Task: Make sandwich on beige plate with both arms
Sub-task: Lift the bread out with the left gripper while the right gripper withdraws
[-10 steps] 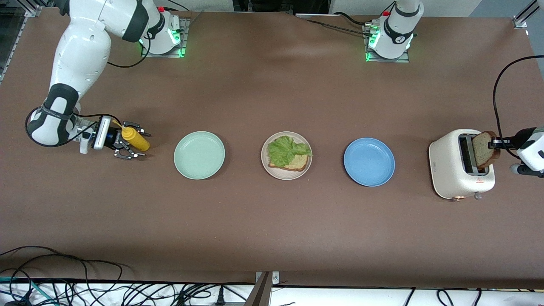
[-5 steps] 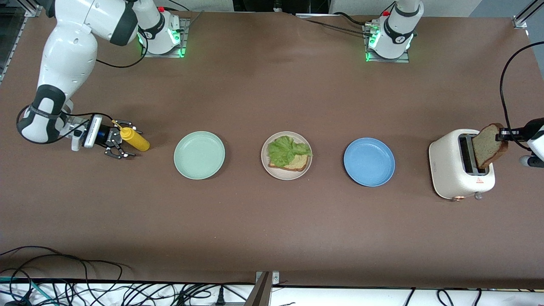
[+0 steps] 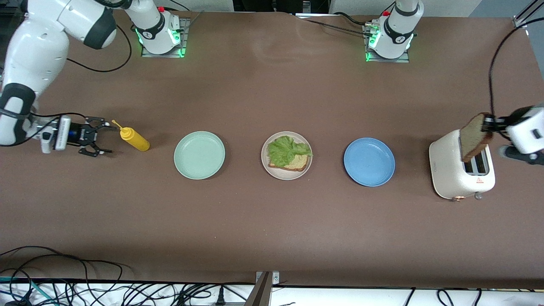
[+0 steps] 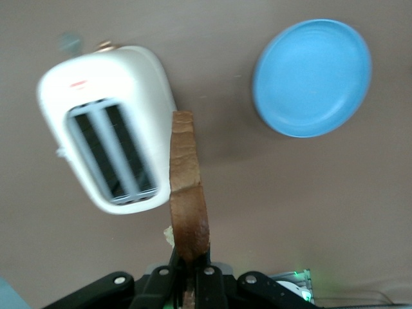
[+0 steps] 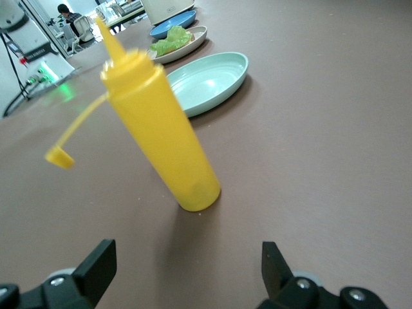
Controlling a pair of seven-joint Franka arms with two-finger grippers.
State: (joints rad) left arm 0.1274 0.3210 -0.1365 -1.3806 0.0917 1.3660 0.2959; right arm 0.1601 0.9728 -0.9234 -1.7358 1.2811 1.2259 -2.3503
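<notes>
The beige plate [image 3: 265, 165] lies mid-table and holds one bread slice [image 3: 298, 163] with a green lettuce leaf [image 3: 285, 149] on top. My left gripper [image 3: 492, 123] is shut on a second bread slice [image 3: 474, 137] and holds it on edge over the white toaster [image 3: 454, 180]. In the left wrist view the slice [image 4: 187, 187] sticks out from the shut gripper [image 4: 191, 273], over the table beside the toaster [image 4: 96, 96]. My right gripper [image 3: 105, 139] is open and empty, low at the right arm's end of the table.
A yellow squeeze bottle [image 3: 135, 140] stands just off the right gripper's tips, apart from them; it also shows in the right wrist view [image 5: 161, 135]. A mint-green plate [image 3: 199, 155] and a blue plate [image 3: 369, 161] flank the beige plate.
The left gripper has lifted the bread slice clear of the toaster slot and carried it over the toaster. The right gripper has backed away from the yellow bottle, which stays standing.
</notes>
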